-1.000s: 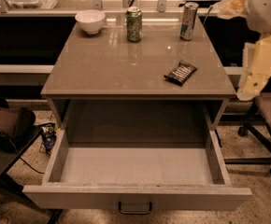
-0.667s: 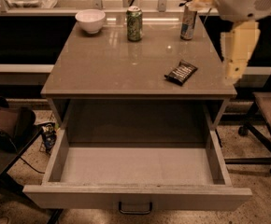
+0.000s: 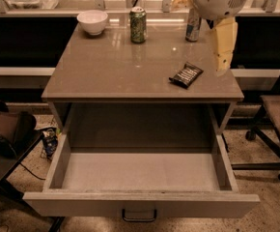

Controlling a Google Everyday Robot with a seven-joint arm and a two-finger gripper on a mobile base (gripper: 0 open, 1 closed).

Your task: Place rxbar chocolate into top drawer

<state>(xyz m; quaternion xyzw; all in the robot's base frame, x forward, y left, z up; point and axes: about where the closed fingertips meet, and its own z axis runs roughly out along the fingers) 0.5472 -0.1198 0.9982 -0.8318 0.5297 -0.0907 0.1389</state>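
Observation:
The rxbar chocolate (image 3: 186, 75) is a flat black wrapper with white lettering, lying on the right front part of the grey countertop (image 3: 111, 66). The top drawer (image 3: 140, 173) is pulled fully out below the counter, its pale floor bare, with a dark loop handle (image 3: 139, 215) on its front panel. My gripper (image 3: 223, 66) hangs from the white arm at the upper right, pointing down just right of the bar and above the counter's right edge. It holds nothing that I can see.
A white bowl (image 3: 92, 21), a green can (image 3: 138, 25) and a silver-blue can (image 3: 193, 27) stand along the back of the counter. A chair (image 3: 277, 115) is at the right. A dark bag (image 3: 7, 127) lies at the left.
My arm and gripper have moved left from the far right edge of the view toward the counter, now hanging close beside the bar. The bar and drawer have not moved.

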